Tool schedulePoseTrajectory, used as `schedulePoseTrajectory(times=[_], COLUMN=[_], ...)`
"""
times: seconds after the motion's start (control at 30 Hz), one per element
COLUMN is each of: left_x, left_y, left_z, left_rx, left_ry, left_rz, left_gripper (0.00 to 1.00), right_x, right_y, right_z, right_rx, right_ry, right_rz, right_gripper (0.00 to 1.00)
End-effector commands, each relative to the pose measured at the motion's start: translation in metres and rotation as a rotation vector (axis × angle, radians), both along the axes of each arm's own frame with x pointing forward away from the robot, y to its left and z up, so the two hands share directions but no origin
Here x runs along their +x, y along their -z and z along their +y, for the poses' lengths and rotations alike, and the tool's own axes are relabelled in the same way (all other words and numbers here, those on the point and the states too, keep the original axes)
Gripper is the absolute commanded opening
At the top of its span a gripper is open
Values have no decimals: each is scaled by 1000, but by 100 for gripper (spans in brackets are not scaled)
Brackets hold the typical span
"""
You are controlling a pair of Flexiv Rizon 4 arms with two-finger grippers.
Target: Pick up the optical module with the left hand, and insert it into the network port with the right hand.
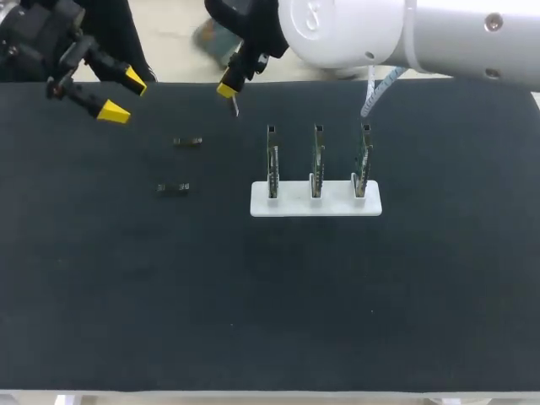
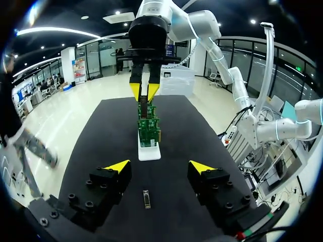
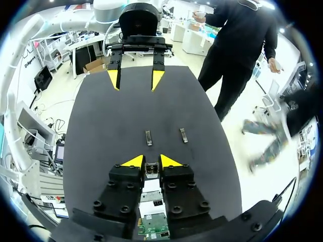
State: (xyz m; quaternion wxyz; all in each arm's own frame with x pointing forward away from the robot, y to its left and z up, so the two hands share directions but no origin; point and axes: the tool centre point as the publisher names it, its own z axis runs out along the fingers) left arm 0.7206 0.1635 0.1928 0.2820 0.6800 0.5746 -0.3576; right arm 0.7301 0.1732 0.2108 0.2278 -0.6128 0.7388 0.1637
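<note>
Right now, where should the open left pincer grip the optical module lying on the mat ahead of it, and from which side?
Probably across its two long sides near mid-length, coming down from above. The optical module lies flat and slim, lengthwise between the left pincer's open fingers, so they flank its narrow width.

3 upright boards (image 1: 316, 160) on a white base (image 1: 287, 205) block the desk's (image 1: 253, 321) right-centre. 2 modules (image 1: 187, 142) lie left of them. The near half is open.

Black table (image 1: 337, 295), white stand (image 1: 316, 205), green boards (image 2: 149, 132), yellow-tipped black fingers (image 1: 112, 110), dark optical module (image 1: 187, 142).
</note>
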Motion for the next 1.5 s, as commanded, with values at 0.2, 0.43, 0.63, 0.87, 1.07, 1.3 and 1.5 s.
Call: schedulePoseTrajectory(times=[0.2,0.43,0.63,0.87,1.07,1.3,1.5], left_x=[1,1,1,1,1,1,1], left_y=[0,0,0,0,0,0,0], left_z=[0,0,0,0,0,0,0], left_rx=[4,4,4,4,4,4,4], left_ry=[3,3,3,3,3,3,3], left_rz=[2,2,2,2,2,2,2], left_gripper=[100,100,100,100,100,100,100], right_x=[8,16,9,-3,-11,-13,-11], right_y=[3,8,15,12,14,16,19], right_z=[-3,-26,-42,-55,-63,-67,-66], right_rx=[-9,-15,4,60,111,123,143], right_ry=[-27,-86,-125,-163,-180,-179,-176], right_rz=[-8,-26,-29,-36,-53,-61,-48], right_gripper=[0,0,0,0,0,0,0])
